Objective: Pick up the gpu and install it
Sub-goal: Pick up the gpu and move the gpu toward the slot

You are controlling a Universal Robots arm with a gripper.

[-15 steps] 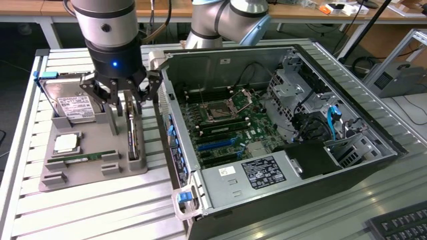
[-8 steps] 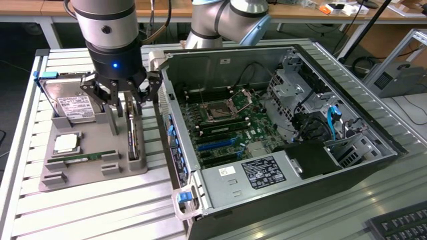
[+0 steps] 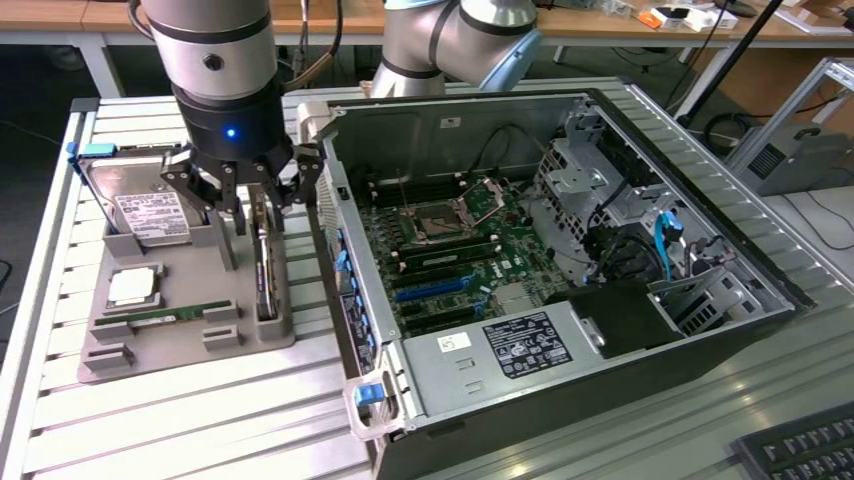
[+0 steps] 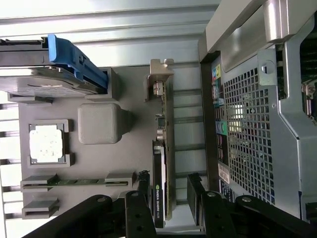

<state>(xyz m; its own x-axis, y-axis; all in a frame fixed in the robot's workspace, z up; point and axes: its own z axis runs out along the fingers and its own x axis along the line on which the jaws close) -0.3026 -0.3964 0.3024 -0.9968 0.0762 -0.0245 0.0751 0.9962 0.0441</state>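
Observation:
The gpu stands on edge in a slot of the grey holder tray, just beside the open PC case. In the wrist view the gpu shows its green board edge, black cooler and silver end bracket. My gripper hangs directly over the card's middle. It is open, and in the wrist view the gripper has one dark finger on each side of the card, not touching it. Inside the case lies the motherboard, with a blue expansion slot.
On the tray also sit a silver hard drive in a blue caddy, a CPU and a RAM stick. The case's rear wall stands close beside the card. A keyboard lies at the exterior view's lower right.

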